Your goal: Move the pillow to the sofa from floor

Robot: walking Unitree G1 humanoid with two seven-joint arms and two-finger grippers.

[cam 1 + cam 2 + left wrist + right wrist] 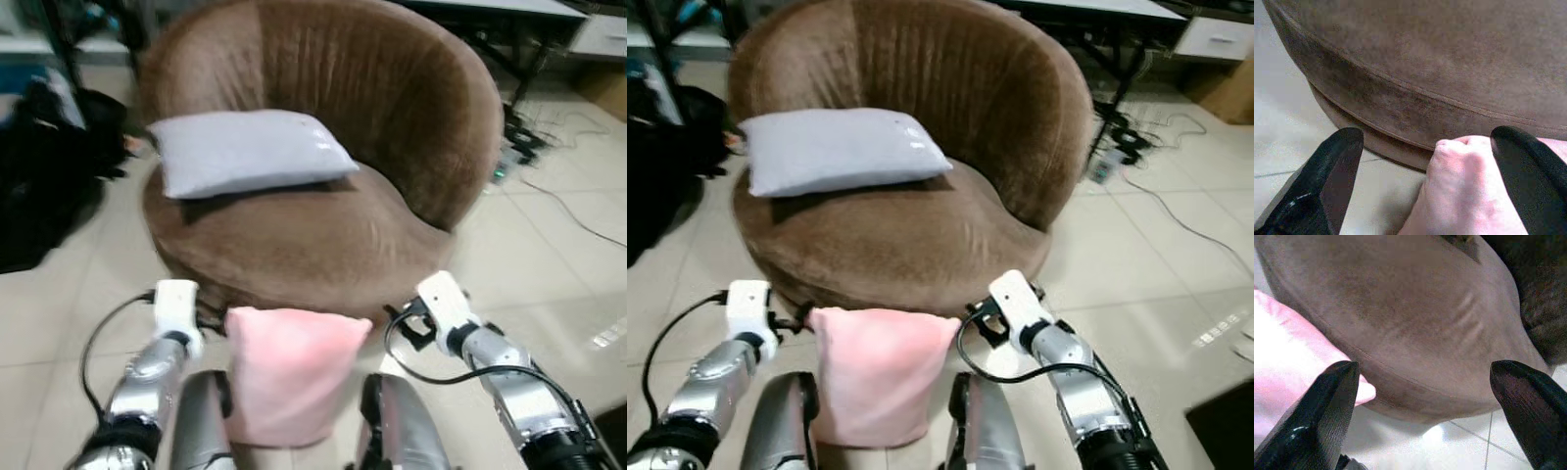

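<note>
Left eye view: a pink pillow (290, 372) stands upright on the tiled floor (549, 264), against the front of the round brown sofa (323, 211). A grey pillow (245, 150) lies on the seat. The left pincer (1425, 161) is spread wide around the pink pillow's upper corner. The right pincer (1425, 396) is also wide, just beside the pillow's other corner, gripping nothing.

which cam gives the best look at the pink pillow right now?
Left eye view: the whole pink pillow shows, upright between both arms, in front of the brown chair. The right eye view shows the same. The left wrist view catches one corner between the left gripper fingers; the right wrist view catches an edge.
</note>
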